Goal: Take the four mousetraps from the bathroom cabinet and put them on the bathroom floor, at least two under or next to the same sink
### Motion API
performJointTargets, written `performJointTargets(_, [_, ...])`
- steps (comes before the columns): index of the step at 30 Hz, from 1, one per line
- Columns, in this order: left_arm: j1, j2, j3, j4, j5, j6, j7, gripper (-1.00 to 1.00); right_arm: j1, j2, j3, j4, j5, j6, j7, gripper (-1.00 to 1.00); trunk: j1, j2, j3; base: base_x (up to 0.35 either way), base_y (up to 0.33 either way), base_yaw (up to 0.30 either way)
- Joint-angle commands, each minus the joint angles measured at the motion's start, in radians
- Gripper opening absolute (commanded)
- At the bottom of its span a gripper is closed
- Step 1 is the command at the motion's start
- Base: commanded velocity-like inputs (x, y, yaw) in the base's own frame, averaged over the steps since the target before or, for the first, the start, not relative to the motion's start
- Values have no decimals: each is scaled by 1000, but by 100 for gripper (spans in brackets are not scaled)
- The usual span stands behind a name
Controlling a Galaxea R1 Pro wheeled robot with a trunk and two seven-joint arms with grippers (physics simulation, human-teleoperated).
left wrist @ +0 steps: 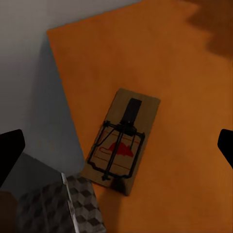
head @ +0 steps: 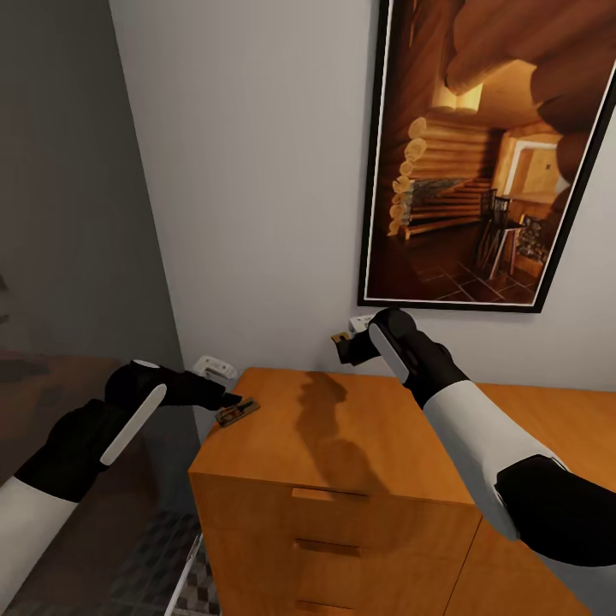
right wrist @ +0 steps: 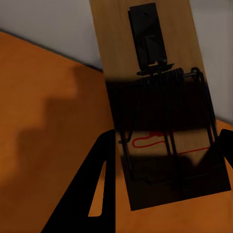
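One mousetrap (head: 237,412) lies flat on the cabinet (head: 342,445) top at its left edge, toward the back. It is a tan board with a black spring bar and red print (left wrist: 121,143). My left gripper (head: 224,399) hovers right over it, open, one dark finger (left wrist: 9,153) on each side and not touching. My right gripper (head: 346,349) is raised above the back of the cabinet near the wall, shut on a second mousetrap (right wrist: 160,111) that stands out past the fingers (right wrist: 97,189). The patterned bathroom floor (head: 198,590) shows beside the cabinet's left side.
A large framed picture (head: 479,154) of a log cabin hangs on the white wall above the cabinet. A grey wall (head: 77,214) stands to the left. The cabinet front has drawers with bar handles (head: 329,494).
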Motion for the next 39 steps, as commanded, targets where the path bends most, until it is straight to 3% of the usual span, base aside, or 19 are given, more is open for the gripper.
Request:
performJointTargets(1, [-1,1,-1,-1,-10,2,-10,100,-1,0,1,0,1,4,2,-100,0,-1,-1,0,0,0])
performJointTargets(39, [-1,-4,11,-3,-13,2,-8,100,-1,-11,2,1,21,4,-14,-100,0,-1,-1,9,0,0])
